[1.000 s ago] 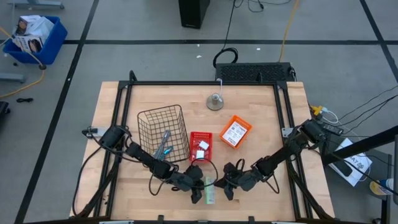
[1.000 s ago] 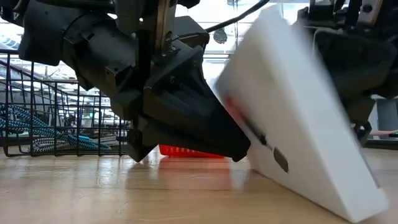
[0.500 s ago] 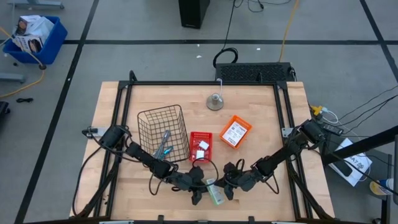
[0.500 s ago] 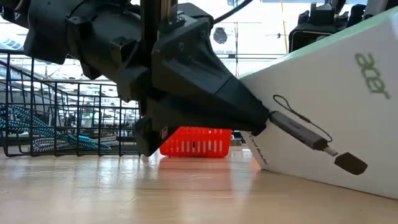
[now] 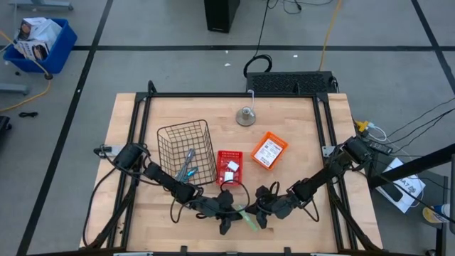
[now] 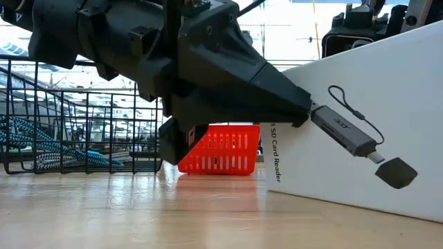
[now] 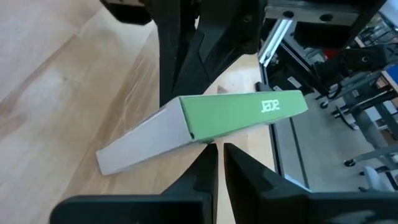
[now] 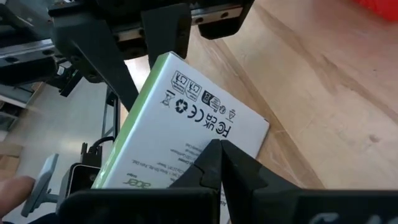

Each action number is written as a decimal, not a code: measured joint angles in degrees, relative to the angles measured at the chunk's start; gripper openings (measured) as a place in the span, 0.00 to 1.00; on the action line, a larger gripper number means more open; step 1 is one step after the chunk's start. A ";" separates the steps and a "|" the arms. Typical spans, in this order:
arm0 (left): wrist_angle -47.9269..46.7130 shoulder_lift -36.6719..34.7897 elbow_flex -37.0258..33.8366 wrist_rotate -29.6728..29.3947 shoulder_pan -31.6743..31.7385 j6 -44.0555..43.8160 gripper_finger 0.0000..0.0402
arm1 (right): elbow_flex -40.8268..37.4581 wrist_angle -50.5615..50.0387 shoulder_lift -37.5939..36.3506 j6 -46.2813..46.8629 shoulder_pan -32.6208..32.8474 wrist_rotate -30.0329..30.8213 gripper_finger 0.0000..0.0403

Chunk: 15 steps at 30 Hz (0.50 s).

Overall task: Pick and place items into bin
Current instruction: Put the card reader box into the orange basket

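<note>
Grippers meet at table's near edge. Left gripper and right gripper flank white SD card reader box, green-edged, tilted on wood. Both finger pairs nearly closed against box; firm grip: cannot tell. Blue-grey cables lie in wire basket.

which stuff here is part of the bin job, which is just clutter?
Job:
- white-and-green box, tilted between left gripper and right gripper
- blue-and-grey cables, already in wire basket
- small white block, in red tray

Lying about:
- orange box
- metal bell-shaped thing
- blue tub on floor
</note>
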 joint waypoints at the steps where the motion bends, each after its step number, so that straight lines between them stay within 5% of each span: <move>1: 0.38 0.00 0.00 -0.10 0.01 0.30 0.08 | 0.00 -0.02 0.00 0.02 0.00 -0.03 0.00; 15: 0.99 -0.02 0.01 -0.24 0.22 0.61 0.08 | 0.00 0.41 -0.04 -0.48 -0.02 0.00 0.00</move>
